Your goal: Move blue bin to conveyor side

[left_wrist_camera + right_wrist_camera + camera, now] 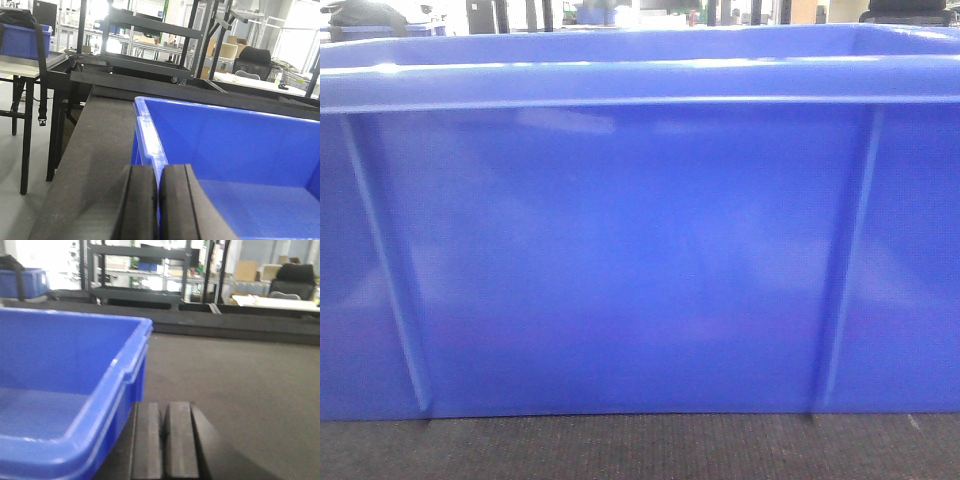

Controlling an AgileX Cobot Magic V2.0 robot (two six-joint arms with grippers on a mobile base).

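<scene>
The blue bin (640, 260) fills the front view, its ribbed wall facing me, standing on the dark woven conveyor (640, 445). In the left wrist view my left gripper (159, 170) is shut on the bin's left rim, which runs up between the two black pads; the bin (235, 145) lies to the right and the conveyor (100, 145) to the left. In the right wrist view my right gripper (163, 407) is shut and empty, just outside the right wall of the bin (55, 355), low over the conveyor (235, 385).
A second blue bin (20, 40) sits on a table at far left, also in the right wrist view (22, 282). A black shelving rack (145, 45) and a raised black edge (225, 325) stand beyond the belt. A black chair (252, 57) is behind.
</scene>
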